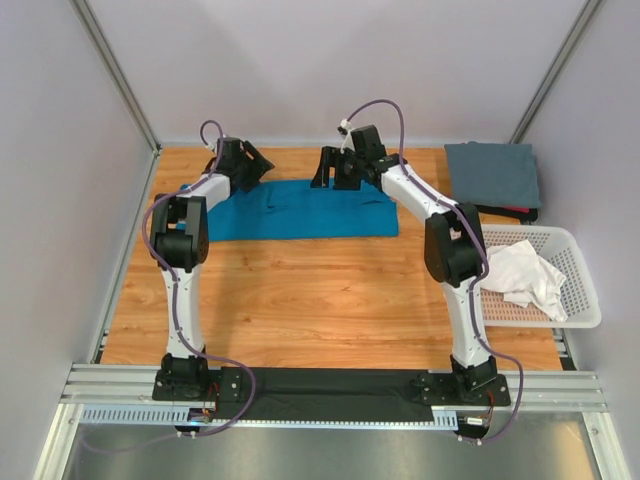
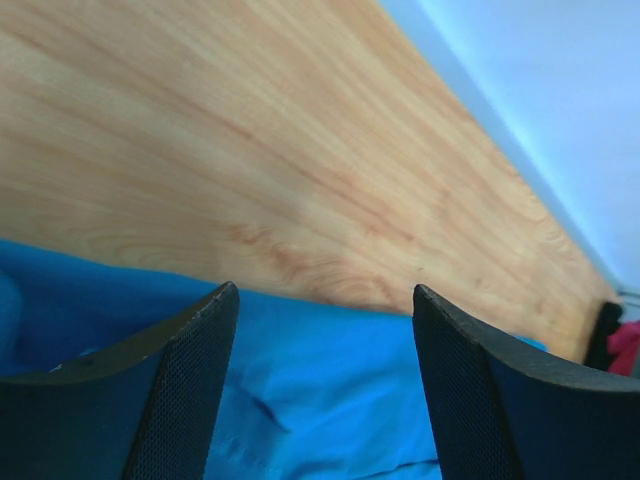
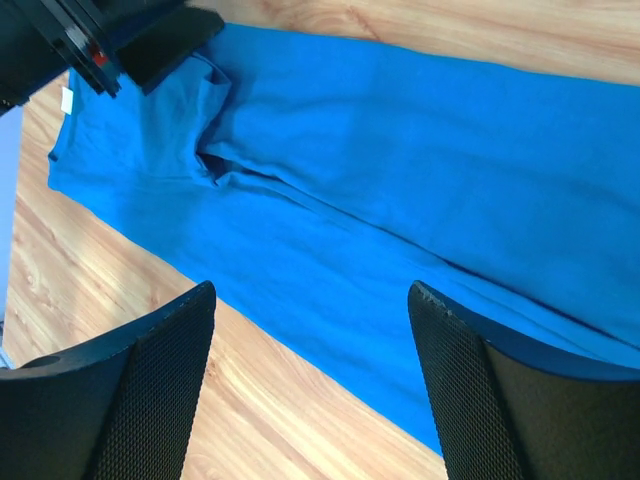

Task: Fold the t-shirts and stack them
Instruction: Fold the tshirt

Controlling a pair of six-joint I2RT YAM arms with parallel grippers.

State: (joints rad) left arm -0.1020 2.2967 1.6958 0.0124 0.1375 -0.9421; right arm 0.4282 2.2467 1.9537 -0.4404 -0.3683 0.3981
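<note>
Wood-grain table (image 1: 330, 300), light oak tone, boxed in on 3 sides by plain pale-grey panels: back wall (image 1: 340, 60), left wall (image 1: 50, 200), right wall (image 1: 610, 150). Slanted alu posts (image 1: 113, 70) at both back corners. Near edge: alu rails (image 1: 110, 385) w/ black mat (image 1: 330, 395) across the middle. Grey surface (image 1: 330, 455) below that. Light even & soft; slight sheen on wood.

A robotics lab cell: plain grey walls (image 1: 300, 60) (framed in aluminium rails (image 1: 330, 385)) enclose a wooden counter (image 1: 320, 300).

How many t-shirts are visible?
3: teal-blue shirt spread far centre, grey shirt folded far right, white shirt crumpled in the basket. More may hide beneath the grey.
</note>
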